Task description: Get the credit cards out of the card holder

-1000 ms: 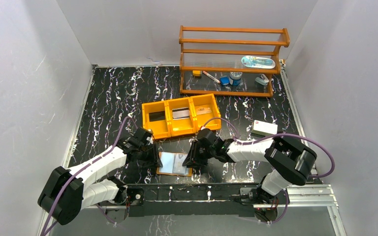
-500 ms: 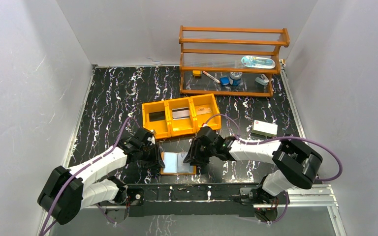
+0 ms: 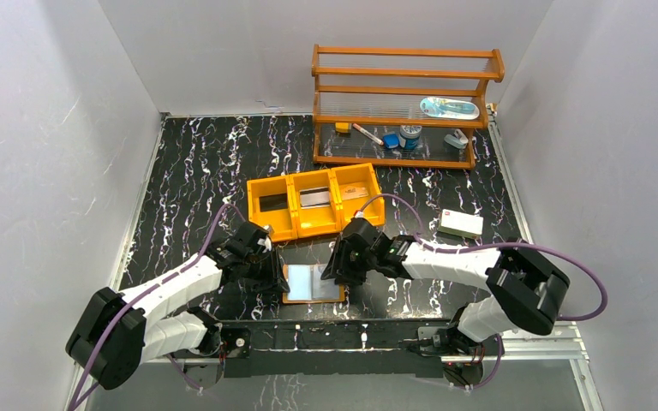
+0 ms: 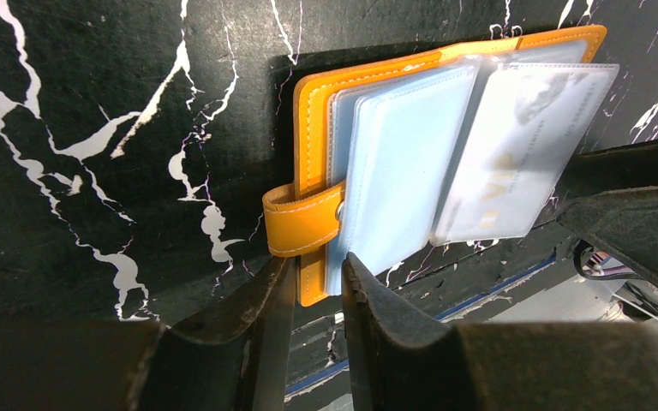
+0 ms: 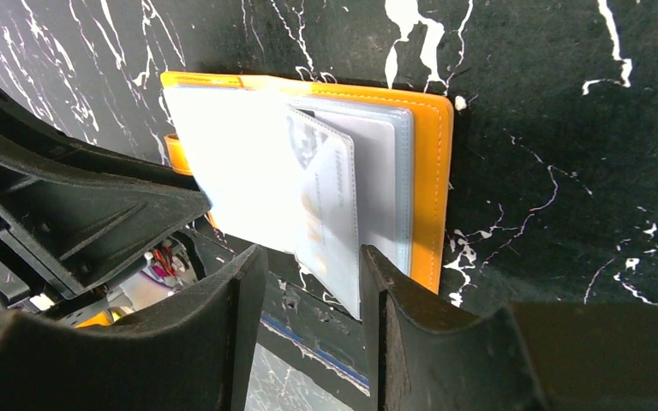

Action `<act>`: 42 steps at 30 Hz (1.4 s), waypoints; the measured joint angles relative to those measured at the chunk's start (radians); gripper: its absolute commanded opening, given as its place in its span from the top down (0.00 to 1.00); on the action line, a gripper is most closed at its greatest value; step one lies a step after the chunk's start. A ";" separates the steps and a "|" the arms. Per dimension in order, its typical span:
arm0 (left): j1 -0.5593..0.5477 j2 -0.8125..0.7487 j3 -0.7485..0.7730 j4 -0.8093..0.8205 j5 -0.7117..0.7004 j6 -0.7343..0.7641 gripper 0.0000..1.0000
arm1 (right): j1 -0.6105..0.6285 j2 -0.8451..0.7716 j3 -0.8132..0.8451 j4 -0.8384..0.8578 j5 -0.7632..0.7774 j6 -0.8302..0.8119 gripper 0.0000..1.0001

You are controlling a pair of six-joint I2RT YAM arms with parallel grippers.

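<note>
Between two claws lies one card holder (image 3: 313, 283): right claw (image 5: 313, 257) spread, left claw (image 4: 319, 261) unclear.

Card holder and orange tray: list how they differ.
The card holder is smaller than the orange tray. The card holder lies opened flat near the table's front edge, showing clear plastic pockets; the orange tray sits farther back and is split into three open compartments. The card holder has a snap tab on one side; the orange tray has none. Both are orange and rest on the black marbled table.
</note>
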 measured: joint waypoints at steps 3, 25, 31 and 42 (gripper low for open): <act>0.000 0.003 0.000 0.001 0.001 -0.001 0.76 | 0.000 0.010 0.004 -0.008 0.003 0.000 0.47; 0.000 0.023 0.002 0.007 0.006 -0.001 0.78 | 0.006 0.058 0.039 -0.038 0.039 -0.004 0.47; 0.000 0.024 0.002 0.009 0.008 0.000 0.79 | 0.006 0.071 0.040 -0.047 0.041 -0.003 0.47; 0.000 0.033 0.002 0.013 0.012 0.002 0.81 | 0.006 0.061 0.043 -0.072 0.062 -0.010 0.49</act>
